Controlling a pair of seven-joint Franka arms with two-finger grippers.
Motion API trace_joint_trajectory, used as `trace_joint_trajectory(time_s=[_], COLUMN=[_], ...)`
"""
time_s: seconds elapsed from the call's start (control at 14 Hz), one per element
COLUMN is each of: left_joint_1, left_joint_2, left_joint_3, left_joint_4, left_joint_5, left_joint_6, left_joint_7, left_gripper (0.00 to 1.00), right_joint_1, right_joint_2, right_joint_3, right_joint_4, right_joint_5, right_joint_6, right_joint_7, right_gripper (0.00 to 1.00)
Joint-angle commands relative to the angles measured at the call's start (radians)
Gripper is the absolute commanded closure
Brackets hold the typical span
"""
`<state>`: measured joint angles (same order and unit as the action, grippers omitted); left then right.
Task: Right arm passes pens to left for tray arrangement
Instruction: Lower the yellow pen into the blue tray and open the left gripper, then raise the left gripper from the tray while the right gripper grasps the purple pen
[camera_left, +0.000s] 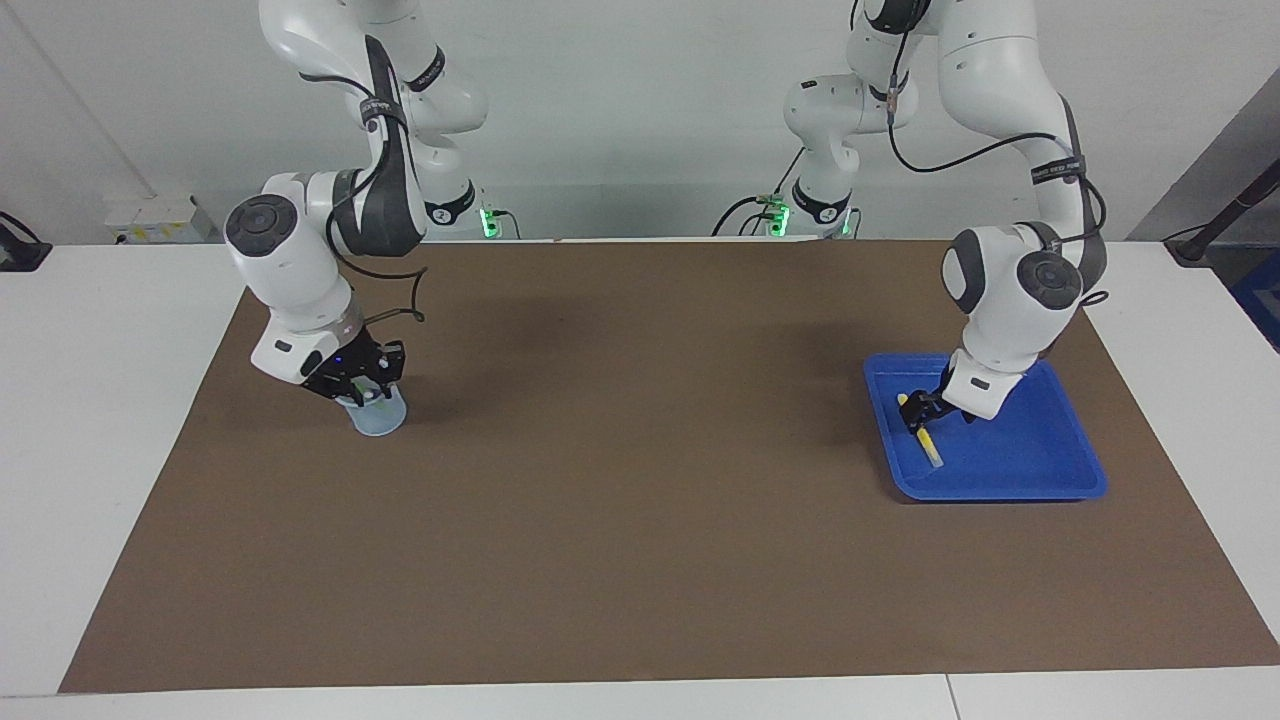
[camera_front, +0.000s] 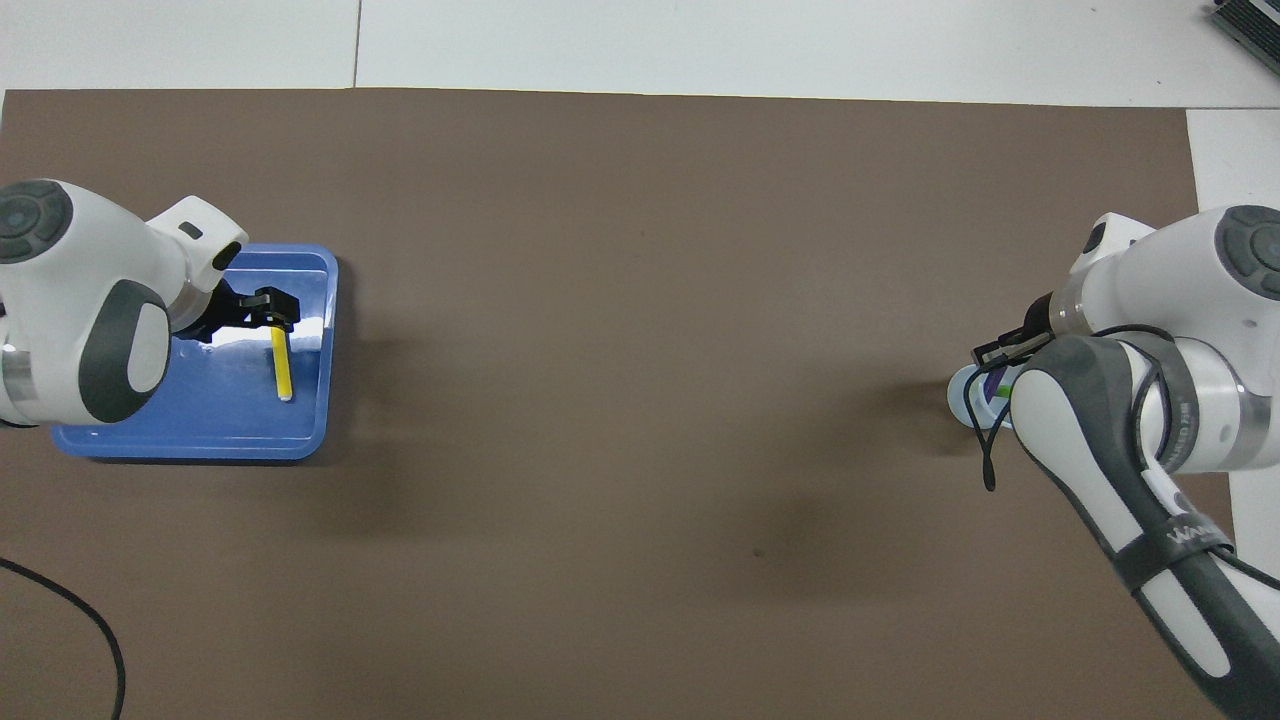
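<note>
One yellow pen (camera_left: 926, 440) lies flat in the blue tray (camera_left: 1050, 470), along the rim on the side toward the middle of the table, and nothing grips it. Just over its upper end hangs the left gripper (camera_left: 916, 409), fingers spread wide and empty, so by my reading that pen is delivered.

Over at the right arm's end of the brown mat (camera_left: 640, 520), the other two are stood in a small translucent cup (camera_left: 378, 415). From overhead you can make out the green pen (camera_front: 1002, 389) and a sliver of the purple pen (camera_front: 996, 379) under the wrist. The right gripper (camera_left: 358, 386) is down at the cup's mouth, fingers narrowed around the pen tops, but I can't tell whether they have actually caught one.

So this looks like the second pick. Next it needs a firm pinch on one pen, a straight lift so the cup doesn't tip, then a carry to mid-table. The left arm must clear the tray and come across to receive.
</note>
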<state>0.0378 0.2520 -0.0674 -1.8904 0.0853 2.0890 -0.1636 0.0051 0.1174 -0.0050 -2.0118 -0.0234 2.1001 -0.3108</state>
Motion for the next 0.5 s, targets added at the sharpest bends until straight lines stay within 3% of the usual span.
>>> trace_joint_trajectory(time_s=[0.0,0.29,0.43], left_joint_1=[-0.007,-0.009,0.001], left_joint_2=[-0.037,-0.115,-0.144], left_joint_3=[-0.008,-0.011,-0.008], left_joint_4=[0.124,0.149,0.149], left_joint_5=[0.005,-0.039,-0.1], left_joint_6=[-0.234,-0.368,-0.409], left_joint_7=[-0.017,-0.017,-0.028], left_gripper=[0.0,0.0,0.0], right_joint_1=[-0.005,-0.005,-0.007], right_joint_2=[-0.012,-0.013,-0.015], right_joint_3=[0.007,0.007,0.007], right_joint_4=[-0.005,-0.007,-0.007], right_joint_5=[-0.027,-0.027,-0.027], right_joint_6=[-0.012,-0.015,-0.023], right_joint_7=[0.015,0.013,0.012], right_gripper=[0.74,0.97,1.0])
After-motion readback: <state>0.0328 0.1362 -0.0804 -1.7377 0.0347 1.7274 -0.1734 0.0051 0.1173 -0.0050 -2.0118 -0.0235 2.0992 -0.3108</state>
